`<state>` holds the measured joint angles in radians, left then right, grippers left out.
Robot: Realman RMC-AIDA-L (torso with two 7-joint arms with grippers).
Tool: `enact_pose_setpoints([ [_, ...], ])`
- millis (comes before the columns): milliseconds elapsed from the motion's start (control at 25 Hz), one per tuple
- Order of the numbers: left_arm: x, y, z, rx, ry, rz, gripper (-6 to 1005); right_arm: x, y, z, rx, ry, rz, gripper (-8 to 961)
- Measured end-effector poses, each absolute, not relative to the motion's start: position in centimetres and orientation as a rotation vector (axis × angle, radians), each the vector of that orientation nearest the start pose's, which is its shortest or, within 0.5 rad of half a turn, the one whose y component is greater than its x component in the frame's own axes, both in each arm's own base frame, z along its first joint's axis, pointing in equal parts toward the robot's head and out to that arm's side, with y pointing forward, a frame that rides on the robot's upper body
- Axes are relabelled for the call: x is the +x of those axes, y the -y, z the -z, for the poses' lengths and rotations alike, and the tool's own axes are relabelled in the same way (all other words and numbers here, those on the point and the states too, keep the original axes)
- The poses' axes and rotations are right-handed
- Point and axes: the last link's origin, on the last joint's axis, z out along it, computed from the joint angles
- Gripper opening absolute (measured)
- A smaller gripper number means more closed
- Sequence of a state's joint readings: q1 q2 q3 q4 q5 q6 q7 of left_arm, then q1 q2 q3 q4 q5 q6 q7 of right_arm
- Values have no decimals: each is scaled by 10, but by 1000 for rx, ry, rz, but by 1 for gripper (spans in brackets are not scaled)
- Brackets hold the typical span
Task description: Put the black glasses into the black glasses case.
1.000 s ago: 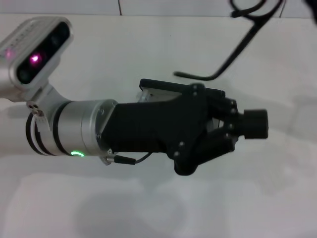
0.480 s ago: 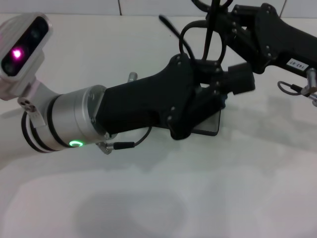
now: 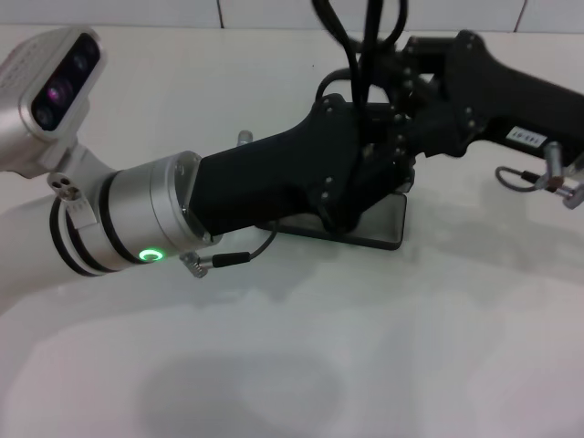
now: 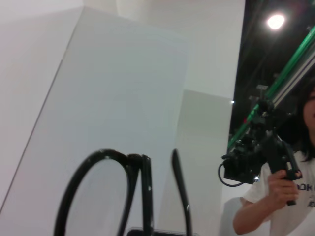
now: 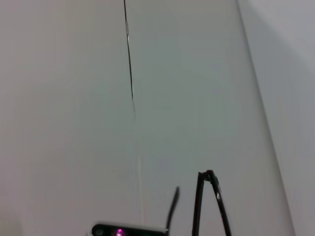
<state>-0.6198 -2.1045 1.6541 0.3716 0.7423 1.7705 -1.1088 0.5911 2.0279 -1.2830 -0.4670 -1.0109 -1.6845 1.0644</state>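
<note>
Thin, curved black glasses (image 3: 360, 41) held upright by the right gripper (image 3: 388, 73); left gripper (image 3: 379, 169), grip unclear, over the flat matte case (image 3: 379, 228).

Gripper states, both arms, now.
Left gripper: meets the right one above the case; fingers cannot be told.
Right gripper: at the glasses; grip cannot be told.

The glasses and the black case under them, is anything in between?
Yes: in the head view the two grippers, left gripper and right gripper, meet between the black glasses sticking up and the black glasses case on the table.
</note>
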Motion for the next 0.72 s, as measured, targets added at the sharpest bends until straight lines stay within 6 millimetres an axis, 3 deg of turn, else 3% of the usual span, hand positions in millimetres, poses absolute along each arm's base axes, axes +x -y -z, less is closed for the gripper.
enact_pose_setpoints([
  [720,-146,-291,52,-2663,398,1769,47,164,-332,9,-2602,-144,-1454,57],
])
